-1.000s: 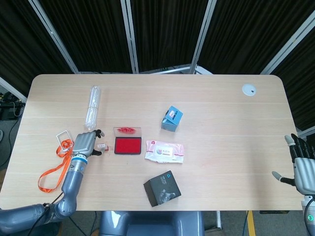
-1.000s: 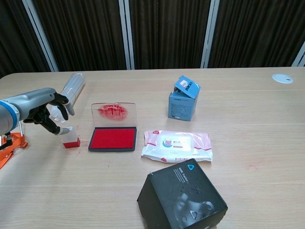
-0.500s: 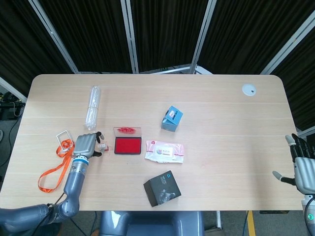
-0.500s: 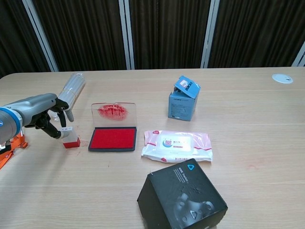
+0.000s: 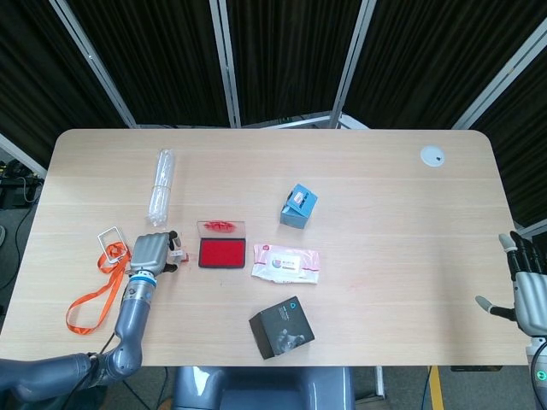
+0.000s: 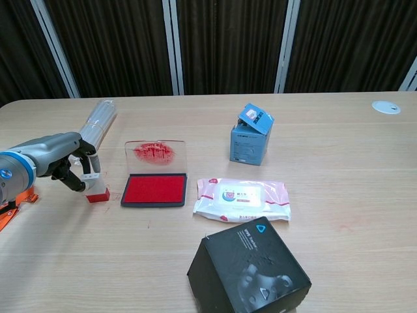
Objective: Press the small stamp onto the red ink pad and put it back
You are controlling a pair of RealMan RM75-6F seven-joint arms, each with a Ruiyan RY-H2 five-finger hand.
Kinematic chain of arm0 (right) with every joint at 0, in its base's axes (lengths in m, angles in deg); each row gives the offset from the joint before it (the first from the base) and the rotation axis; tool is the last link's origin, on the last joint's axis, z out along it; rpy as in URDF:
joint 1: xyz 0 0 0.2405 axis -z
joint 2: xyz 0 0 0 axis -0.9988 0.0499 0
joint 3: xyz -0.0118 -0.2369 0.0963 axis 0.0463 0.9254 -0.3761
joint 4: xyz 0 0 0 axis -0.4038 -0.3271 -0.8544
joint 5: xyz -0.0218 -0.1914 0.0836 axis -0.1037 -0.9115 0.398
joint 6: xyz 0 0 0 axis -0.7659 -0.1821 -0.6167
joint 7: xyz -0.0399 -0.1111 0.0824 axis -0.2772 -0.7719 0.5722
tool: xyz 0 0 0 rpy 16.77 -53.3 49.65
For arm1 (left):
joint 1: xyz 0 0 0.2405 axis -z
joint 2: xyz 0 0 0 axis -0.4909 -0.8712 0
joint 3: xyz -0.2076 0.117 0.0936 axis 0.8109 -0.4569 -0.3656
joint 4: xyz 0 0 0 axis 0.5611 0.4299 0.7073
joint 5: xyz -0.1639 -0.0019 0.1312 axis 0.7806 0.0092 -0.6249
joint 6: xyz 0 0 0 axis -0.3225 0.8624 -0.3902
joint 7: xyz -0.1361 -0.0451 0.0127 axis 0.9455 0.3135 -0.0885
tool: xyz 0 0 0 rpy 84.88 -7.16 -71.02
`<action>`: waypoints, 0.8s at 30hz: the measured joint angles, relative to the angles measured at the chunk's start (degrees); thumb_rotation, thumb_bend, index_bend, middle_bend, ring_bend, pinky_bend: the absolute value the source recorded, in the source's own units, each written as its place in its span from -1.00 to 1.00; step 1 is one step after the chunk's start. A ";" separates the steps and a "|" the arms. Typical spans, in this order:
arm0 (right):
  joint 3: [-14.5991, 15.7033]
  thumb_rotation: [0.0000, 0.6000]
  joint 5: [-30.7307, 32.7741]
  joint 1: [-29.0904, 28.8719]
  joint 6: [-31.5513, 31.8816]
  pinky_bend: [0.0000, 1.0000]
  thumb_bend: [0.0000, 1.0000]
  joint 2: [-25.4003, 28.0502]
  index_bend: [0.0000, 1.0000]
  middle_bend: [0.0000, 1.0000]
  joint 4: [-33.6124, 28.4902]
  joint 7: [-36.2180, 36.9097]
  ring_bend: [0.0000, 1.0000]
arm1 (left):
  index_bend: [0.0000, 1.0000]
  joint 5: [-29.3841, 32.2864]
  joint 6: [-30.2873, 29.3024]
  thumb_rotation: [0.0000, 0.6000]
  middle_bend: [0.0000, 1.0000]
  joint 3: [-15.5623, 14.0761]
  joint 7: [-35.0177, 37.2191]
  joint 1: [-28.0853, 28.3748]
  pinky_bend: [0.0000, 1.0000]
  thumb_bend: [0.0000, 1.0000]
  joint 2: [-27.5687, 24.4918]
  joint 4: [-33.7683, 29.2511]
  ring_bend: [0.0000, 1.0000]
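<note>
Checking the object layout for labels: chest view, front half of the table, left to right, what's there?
orange strap → left hand → small stamp → red ink pad → wet wipes pack (black box overlaps it in front)

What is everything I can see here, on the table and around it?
small stamp: 1, clear with red base, left of pad
red ink pad: 1, lid open, centre-left
wipes pack: 1, white-pink, centre
blue box: 1, behind wipes
black box: 1, near edge
clear bottle: 1, lying far left
orange lanyard: 1, left edge
white disc: 1, far right corner
left hand: grey, fingers around stamp
right hand: grey, off table's right edge
</note>
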 measured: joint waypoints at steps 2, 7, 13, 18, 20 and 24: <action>-0.04 1.00 0.09 -0.02 -0.03 -1.00 -1.00 0.02 -1.00 -1.00 0.09 0.04 -1.00 | -0.12 -0.05 0.04 1.00 -0.08 -0.05 -0.03 0.06 0.80 -0.35 0.05 0.10 0.61; -0.16 1.00 0.43 -0.06 -0.12 -1.00 -1.00 0.08 -1.00 -1.00 0.15 0.11 -1.00 | -0.07 -0.47 -0.10 1.00 -0.03 -0.12 -0.08 0.23 0.80 -0.35 0.35 0.69 0.61; -0.26 1.00 0.70 -0.11 -0.24 -1.00 -1.00 0.14 -1.00 -1.00 0.17 0.23 -1.00 | 0.04 -0.70 -0.07 1.00 0.04 -0.30 -0.29 0.38 0.79 -0.32 0.62 0.96 0.61; -0.32 1.00 0.87 -0.16 -0.35 -1.00 -1.00 0.16 -1.00 -1.00 0.19 0.25 -1.00 | 0.10 -0.89 -0.02 1.00 0.05 -0.30 -0.12 0.35 0.79 -0.26 0.48 0.66 0.61; -0.33 1.00 0.91 -0.18 -0.39 -1.00 -1.00 0.17 -1.00 -1.00 0.20 0.31 -1.00 | 0.10 -1.06 0.03 1.00 0.05 -0.25 0.10 0.32 0.79 -0.26 0.27 0.37 0.61; -0.36 1.00 0.98 -0.23 -0.45 -1.00 -1.00 0.15 -1.00 -1.00 0.25 0.31 -1.00 | 0.10 -1.55 0.00 1.00 0.05 0.01 0.61 0.26 0.79 -0.26 -0.44 -0.76 0.61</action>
